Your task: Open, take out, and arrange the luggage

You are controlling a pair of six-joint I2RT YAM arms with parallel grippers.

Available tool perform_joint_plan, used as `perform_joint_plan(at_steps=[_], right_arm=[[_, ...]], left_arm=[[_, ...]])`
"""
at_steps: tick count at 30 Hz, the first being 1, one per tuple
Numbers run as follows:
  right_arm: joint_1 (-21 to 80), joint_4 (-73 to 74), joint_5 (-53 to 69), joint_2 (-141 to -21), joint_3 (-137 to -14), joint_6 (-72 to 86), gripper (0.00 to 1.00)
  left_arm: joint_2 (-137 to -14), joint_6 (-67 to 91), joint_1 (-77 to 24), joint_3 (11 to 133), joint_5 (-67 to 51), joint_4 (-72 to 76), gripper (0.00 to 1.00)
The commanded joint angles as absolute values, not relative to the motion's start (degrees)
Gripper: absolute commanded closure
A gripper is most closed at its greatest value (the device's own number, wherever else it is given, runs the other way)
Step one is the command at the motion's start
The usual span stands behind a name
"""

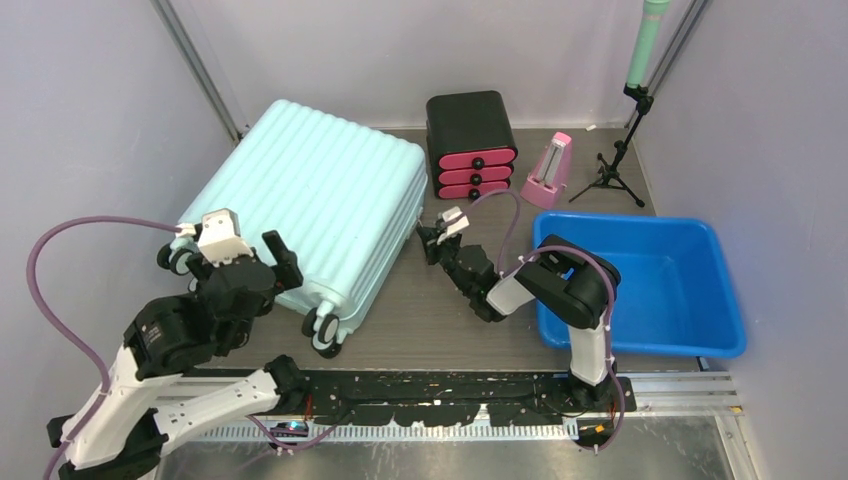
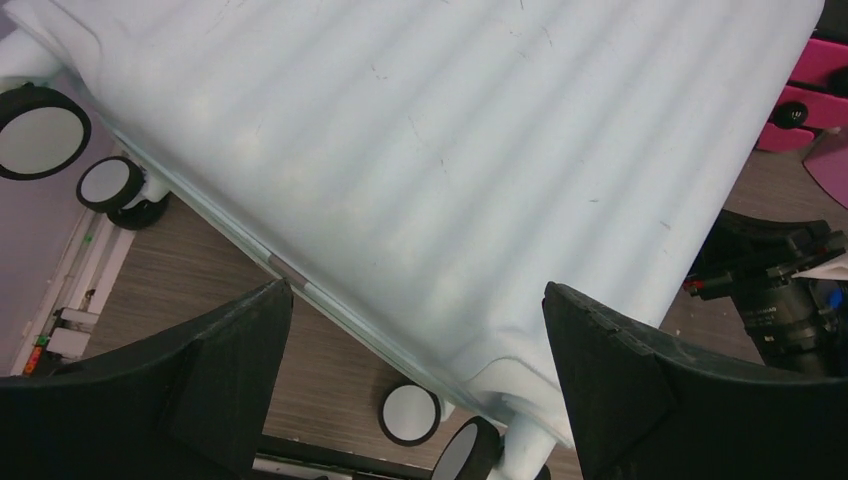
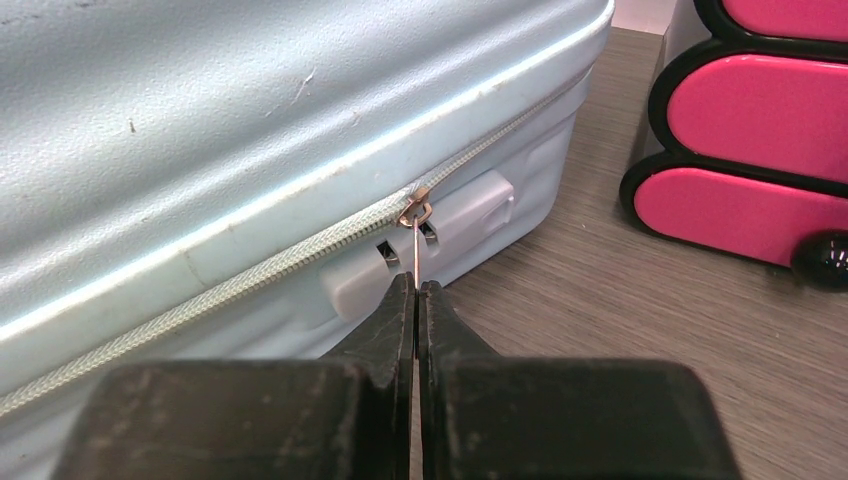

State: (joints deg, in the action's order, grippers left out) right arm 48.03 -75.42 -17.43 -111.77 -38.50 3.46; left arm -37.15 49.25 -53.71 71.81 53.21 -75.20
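Observation:
The luggage (image 1: 310, 200) is a pale mint ribbed suitcase lying flat and zipped at the left of the table, its black caster wheels (image 1: 322, 330) toward me. My left gripper (image 1: 240, 262) hovers over its near wheel end. In the left wrist view this gripper (image 2: 415, 290) stands wide open above the shell (image 2: 450, 150), holding nothing. My right gripper (image 1: 432, 240) is at the suitcase's right side. The right wrist view shows it (image 3: 415, 287) shut on the thin metal zipper pull (image 3: 413, 240), whose slider sits on the zip beside a white lock block (image 3: 440, 235).
A black drawer box with pink drawers (image 1: 471, 145) stands behind the right gripper, close to the suitcase corner (image 3: 760, 150). A pink wedge-shaped object (image 1: 548, 172) and a small tripod (image 1: 612, 170) are at the back right. A blue tub (image 1: 700, 340) fills the right side.

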Motion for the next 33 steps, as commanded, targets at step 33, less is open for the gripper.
perform_joint_plan(at_steps=[33], right_arm=[[53.3, -69.2, -26.8, -103.5, -33.9, 6.0, 1.00]], left_arm=[[-52.9, 49.8, 10.9, 63.7, 27.8, -44.0, 0.01]])
